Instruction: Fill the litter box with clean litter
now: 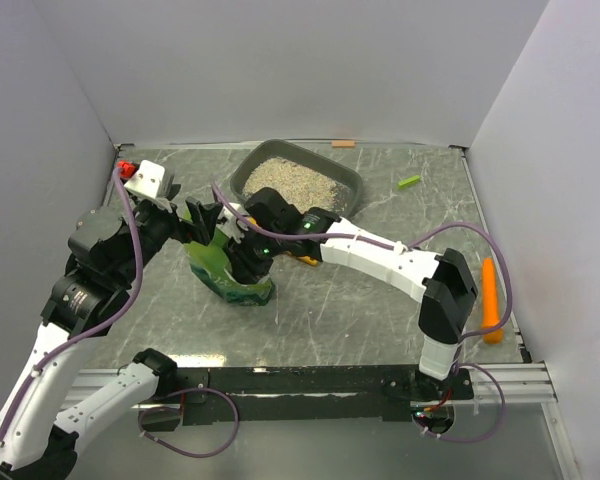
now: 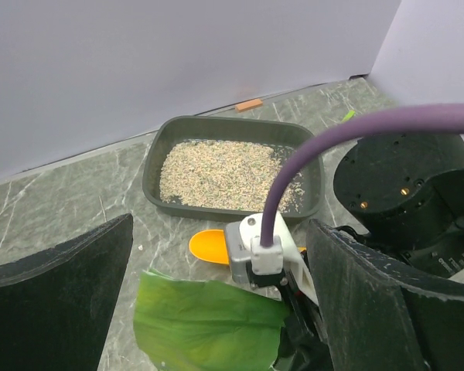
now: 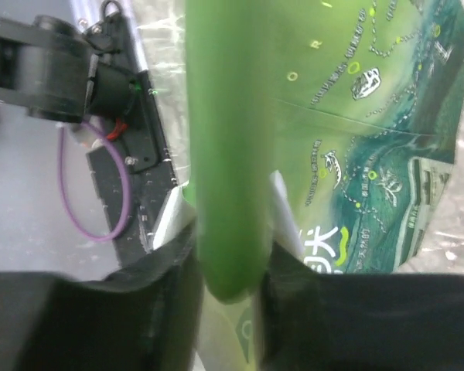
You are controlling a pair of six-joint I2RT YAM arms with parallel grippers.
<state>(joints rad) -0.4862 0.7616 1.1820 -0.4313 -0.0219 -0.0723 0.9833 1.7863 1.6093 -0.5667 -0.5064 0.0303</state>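
The dark-grey litter box (image 1: 243, 177) stands at the back centre and holds a layer of beige clean litter (image 1: 296, 182). It also shows in the left wrist view (image 2: 151, 165), with the litter (image 2: 216, 174) spread inside. A glossy green bag (image 1: 228, 272) stands upright in front of it. My right gripper (image 1: 248, 258) is partly open around a fold of the bag's upper edge (image 3: 227, 193). My left gripper (image 1: 194, 224) is open, its fingers (image 2: 58, 301) wide apart in the air above the bag.
An orange scoop (image 2: 209, 246) lies between the bag and the box, partly hidden by my right wrist. An orange carrot-shaped item (image 1: 491, 298) lies at the right edge. A small green piece (image 1: 409, 182) and an orange piece (image 1: 343, 143) lie near the back wall.
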